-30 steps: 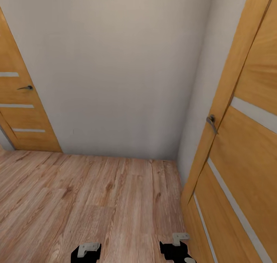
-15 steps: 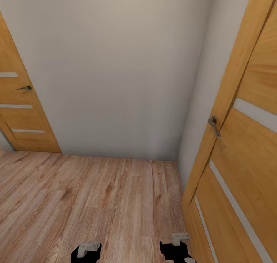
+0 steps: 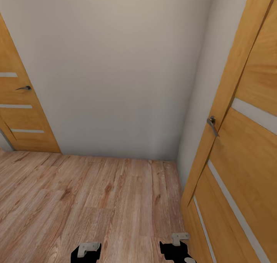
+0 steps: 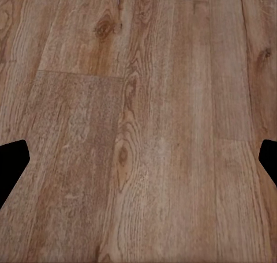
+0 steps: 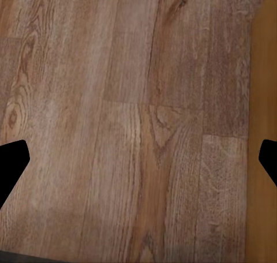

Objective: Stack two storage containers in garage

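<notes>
The two storage containers are out of view, and so is the garage. I face a corner of a hallway with a light wood-plank floor [image 3: 104, 201]. My left gripper [image 3: 86, 251] and right gripper [image 3: 179, 247] hang low at the bottom edge of the head view. In the left wrist view the left gripper [image 4: 138, 162] is open, its dark fingertips [image 4: 12, 165] far apart over bare planks. The right gripper [image 5: 138, 162] is also open, with nothing between its fingertips [image 5: 12, 165].
A grey wall [image 3: 115, 70] closes the way ahead. A wooden door [image 3: 19, 109] with a lever handle [image 3: 25, 88] stands at the left. Close on the right is another wooden door [image 3: 238, 159] with its handle [image 3: 211, 123], its edge [image 5: 264, 72] beside my right gripper.
The whole head view has shifted very slightly, so the camera moved a little. Both grippers keep the same pose and stay open.
</notes>
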Robot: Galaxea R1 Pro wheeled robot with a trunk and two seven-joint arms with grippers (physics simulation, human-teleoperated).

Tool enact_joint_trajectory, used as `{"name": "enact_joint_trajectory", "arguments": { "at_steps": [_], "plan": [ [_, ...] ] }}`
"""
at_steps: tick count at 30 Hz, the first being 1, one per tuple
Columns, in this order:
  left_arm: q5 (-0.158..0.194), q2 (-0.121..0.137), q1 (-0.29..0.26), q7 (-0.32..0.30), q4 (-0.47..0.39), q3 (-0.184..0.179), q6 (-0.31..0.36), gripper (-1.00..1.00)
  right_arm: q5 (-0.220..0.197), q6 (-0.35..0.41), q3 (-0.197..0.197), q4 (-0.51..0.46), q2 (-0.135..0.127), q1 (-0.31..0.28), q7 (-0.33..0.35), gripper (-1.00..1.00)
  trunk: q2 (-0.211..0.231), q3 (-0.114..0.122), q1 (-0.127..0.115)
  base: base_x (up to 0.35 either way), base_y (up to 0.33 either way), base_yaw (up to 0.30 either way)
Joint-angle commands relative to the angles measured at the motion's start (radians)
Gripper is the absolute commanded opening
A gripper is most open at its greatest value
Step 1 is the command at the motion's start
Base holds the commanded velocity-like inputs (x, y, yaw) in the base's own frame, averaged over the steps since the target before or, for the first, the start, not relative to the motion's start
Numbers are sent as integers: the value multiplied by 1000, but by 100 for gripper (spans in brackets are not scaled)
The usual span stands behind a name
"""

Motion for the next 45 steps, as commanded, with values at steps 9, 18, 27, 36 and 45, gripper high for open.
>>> {"name": "enact_joint_trajectory", "arguments": {
  "at_steps": [9, 18, 27, 36, 45],
  "plan": [
    [1, 0, -1, -1, 1, 2, -3, 100, 1, -3, 2, 1, 0, 0, -2, 100, -1, -1, 0, 91, -1, 0],
    [1, 0, -1, -2, 1, 3, -3, 100, 1, -3, 2, 1, 0, 0, -2, 100, -1, -1, 0, 157, 0, 0],
    [1, 0, -1, -2, 1, 3, -3, 100, 1, -3, 2, 1, 0, 0, -2, 100, -1, -1, 0, 14, 0, 0],
    [1, 0, -1, -2, 1, 2, -3, 100, 1, -3, 2, 0, 0, -1, -2, 100, -1, -1, 0, 181, 0, 0],
    [1, 0, -1, -2, 1, 3, -3, 100, 1, -3, 2, 0, 0, -1, -2, 100, -1, -1, 0, 144, 0, 0]
  ]
}}
